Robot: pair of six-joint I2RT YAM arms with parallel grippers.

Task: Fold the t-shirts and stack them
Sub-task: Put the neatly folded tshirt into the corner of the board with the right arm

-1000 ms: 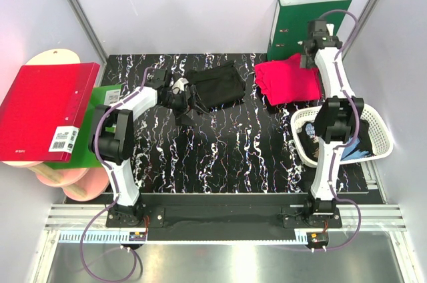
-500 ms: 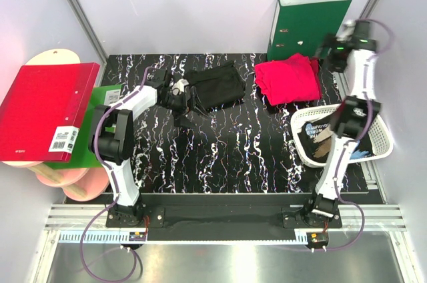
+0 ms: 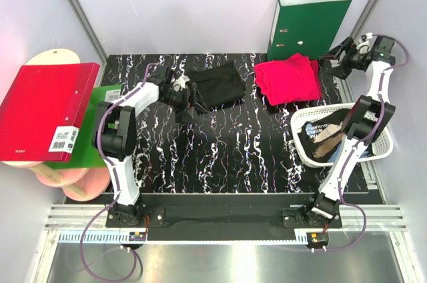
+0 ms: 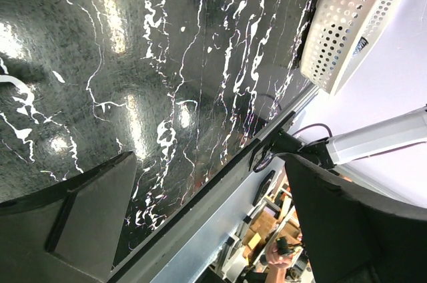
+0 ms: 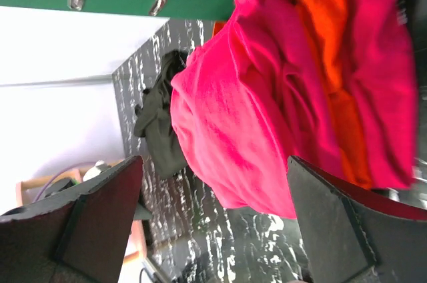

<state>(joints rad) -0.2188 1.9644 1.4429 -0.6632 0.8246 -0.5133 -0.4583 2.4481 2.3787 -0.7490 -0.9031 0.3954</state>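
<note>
Top external, near right: white basket (image 3: 300,144) at the bench (image 3: 227,156) edge, black printed t-shirt (image 3: 315,129) inside. Farther, mid-bench: black t-shirt (image 3: 217,86) bunched, left end effector (image 3: 180,91) spread wide and empty at its left edge. Far right: crimson-pink t-shirt (image 3: 288,79) heaped before green binder (image 3: 308,23); right end effector (image 3: 335,59) open, empty, just right of it.

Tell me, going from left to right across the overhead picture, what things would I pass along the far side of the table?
red binder → black t-shirt → crimson-pink t-shirt → right gripper
</note>
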